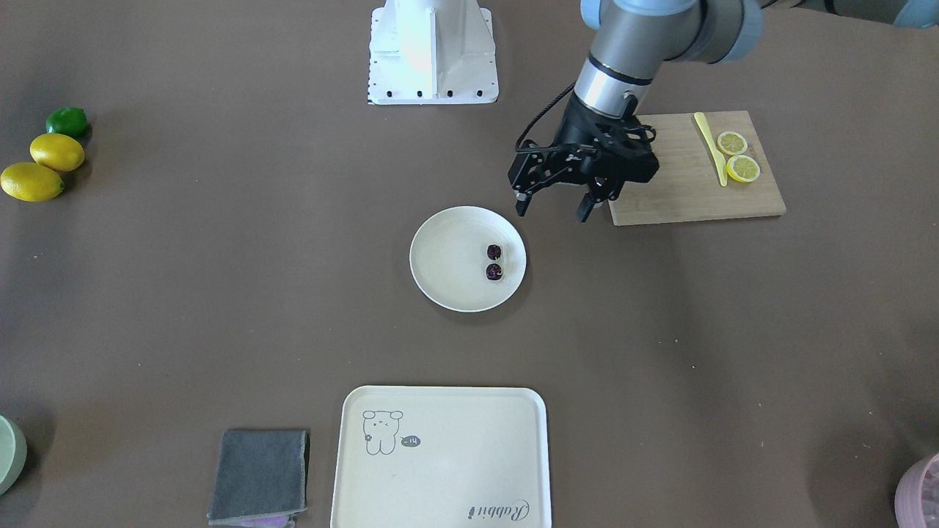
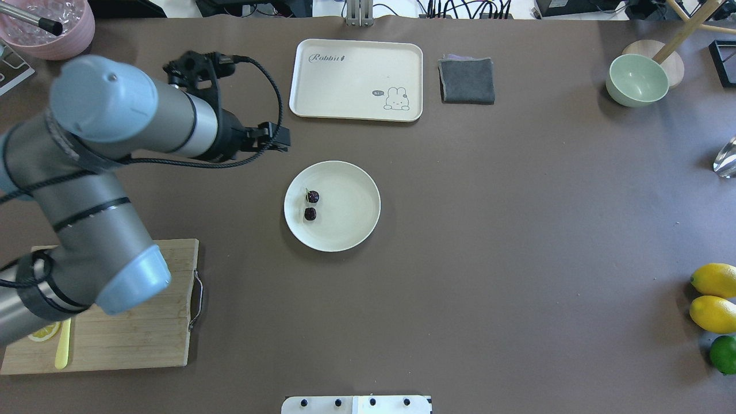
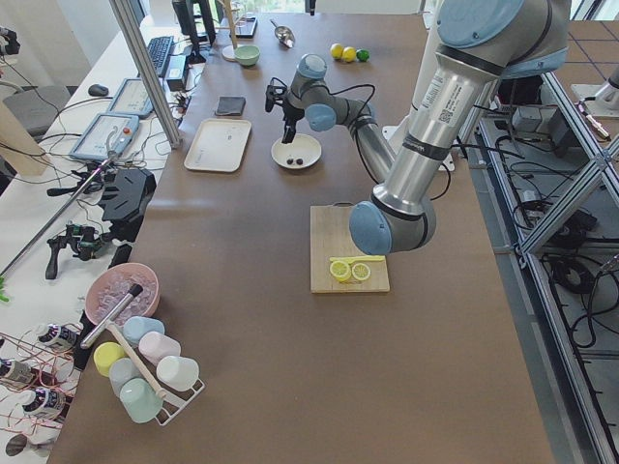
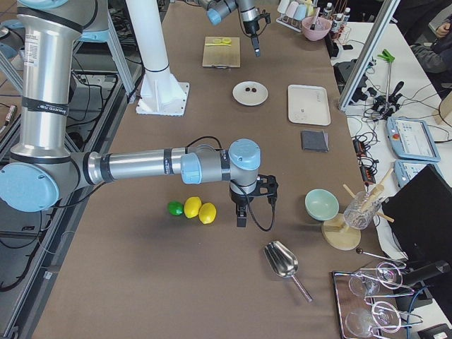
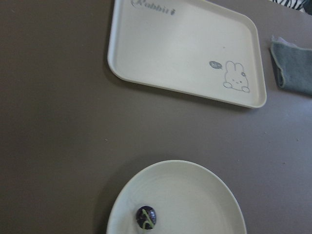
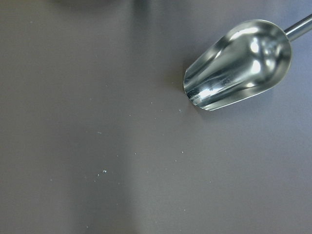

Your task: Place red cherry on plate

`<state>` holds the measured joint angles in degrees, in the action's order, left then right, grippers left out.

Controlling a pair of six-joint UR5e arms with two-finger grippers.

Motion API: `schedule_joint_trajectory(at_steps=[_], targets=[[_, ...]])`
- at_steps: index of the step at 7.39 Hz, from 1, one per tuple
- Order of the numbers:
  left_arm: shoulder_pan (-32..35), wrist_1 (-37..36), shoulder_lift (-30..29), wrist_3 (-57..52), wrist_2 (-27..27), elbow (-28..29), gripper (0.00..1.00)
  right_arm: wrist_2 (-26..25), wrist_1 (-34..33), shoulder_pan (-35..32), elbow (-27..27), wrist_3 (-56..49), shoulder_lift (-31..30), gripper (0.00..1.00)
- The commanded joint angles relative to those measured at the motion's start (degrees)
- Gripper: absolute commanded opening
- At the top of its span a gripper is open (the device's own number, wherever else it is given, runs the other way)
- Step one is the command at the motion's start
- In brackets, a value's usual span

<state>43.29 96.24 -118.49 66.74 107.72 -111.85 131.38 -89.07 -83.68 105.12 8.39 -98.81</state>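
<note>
The red cherry (image 1: 494, 262), two tiny dark maroon balls on a pale stem, lies on the round cream plate (image 1: 444, 257) toward the plate's side nearest my left arm. It also shows in the overhead view as the cherry (image 2: 311, 205) on the plate (image 2: 351, 210), and one ball of the cherry (image 5: 146, 216) shows in the left wrist view. My left gripper (image 1: 553, 210) hangs open and empty above the table, between the plate and the cutting board. My right gripper (image 4: 240, 217) shows only in the right side view, beside the lemons; it is open.
A bamboo cutting board (image 1: 675, 187) holds two lemon slices (image 1: 737, 156) and a yellow knife. The rabbit tray (image 1: 455, 455) and a grey cloth (image 1: 260, 475) lie at the operators' edge. Lemons and a lime (image 1: 44, 158) sit far off. A metal scoop (image 6: 239, 63) lies under my right wrist.
</note>
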Motion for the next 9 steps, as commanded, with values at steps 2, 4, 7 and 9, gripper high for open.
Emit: schedule_joint_trajectory(at_steps=[2, 4, 7, 9], targets=[[24.0, -26.0, 2.3, -36.6, 14.4, -3.4, 0.98, -0.3, 0.0, -0.2, -0.1, -0.6, -0.4, 1.0], [42.9, -30.4, 11.4, -69.0, 22.5, 1.2, 0.98, -0.4, -0.1, -1.0, -2.2, -5.4, -0.2, 1.0], [50.8, -29.9, 21.5, -86.9, 23.0, 8.5, 0.98, -0.3, 0.0, -2.8, -4.2, -10.4, 0.3, 1.0], [50.8, -20.6, 28.8, -86.6, 23.1, 11.6, 0.98, -0.5, 0.2, -2.9, -4.2, -10.3, -0.5, 1.0]])
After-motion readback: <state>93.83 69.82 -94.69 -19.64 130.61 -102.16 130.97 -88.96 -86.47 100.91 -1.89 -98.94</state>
